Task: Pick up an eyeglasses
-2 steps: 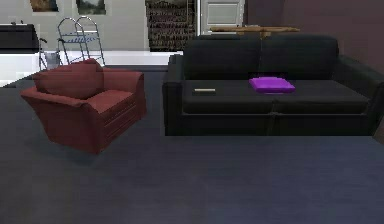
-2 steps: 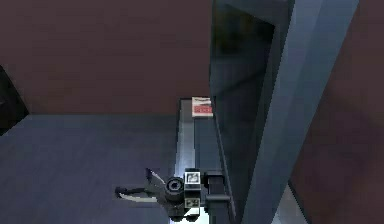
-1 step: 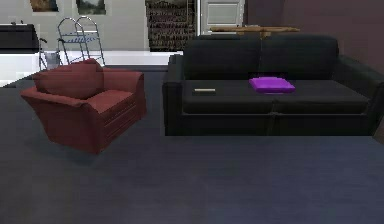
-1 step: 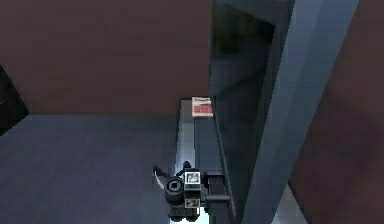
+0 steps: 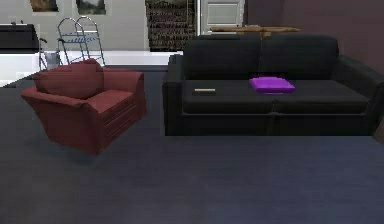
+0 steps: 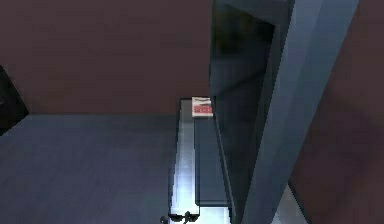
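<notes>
At the arm side view's bottom edge lies a small dark thing (image 6: 180, 217) with thin curved parts. It is by the near end of a pale low stand (image 6: 187, 160), and it is too small to name for certain. A small grey flat item (image 5: 205, 92) rests on the left seat of the black sofa (image 5: 270, 85) in the forward view.
A red armchair (image 5: 82, 102) stands left of the sofa, with dark floor in front of both. A purple cushion (image 5: 272, 85) lies on the sofa. A wire rack (image 5: 78, 40) stands at the back left. In the arm side view, a tall dark panel (image 6: 255, 100) rises over the stand, and a red-and-white item (image 6: 203, 107) is at its far end.
</notes>
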You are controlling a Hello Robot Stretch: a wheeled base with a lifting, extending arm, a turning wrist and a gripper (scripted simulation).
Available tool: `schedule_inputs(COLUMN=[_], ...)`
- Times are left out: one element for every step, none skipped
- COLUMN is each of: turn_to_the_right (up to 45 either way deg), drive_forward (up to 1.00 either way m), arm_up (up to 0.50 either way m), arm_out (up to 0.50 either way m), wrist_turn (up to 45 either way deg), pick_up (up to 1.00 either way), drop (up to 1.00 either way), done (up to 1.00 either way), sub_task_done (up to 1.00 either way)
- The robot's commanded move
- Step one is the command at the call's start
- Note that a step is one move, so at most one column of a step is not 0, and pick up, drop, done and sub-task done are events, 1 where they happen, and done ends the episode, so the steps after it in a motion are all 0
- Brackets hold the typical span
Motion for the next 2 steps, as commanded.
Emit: schedule_inputs(turn_to_the_right=[0.0, 0.0], drive_forward=[0.0, 0.0], arm_up=[0.0, 0.1], arm_out=[0.0, 0.0], wrist_turn=[0.0, 0.0], pick_up=[1.0, 0.0], drop=[0.0, 0.0], done=[0.0, 0.0], sub_task_done=[0.0, 0.0])
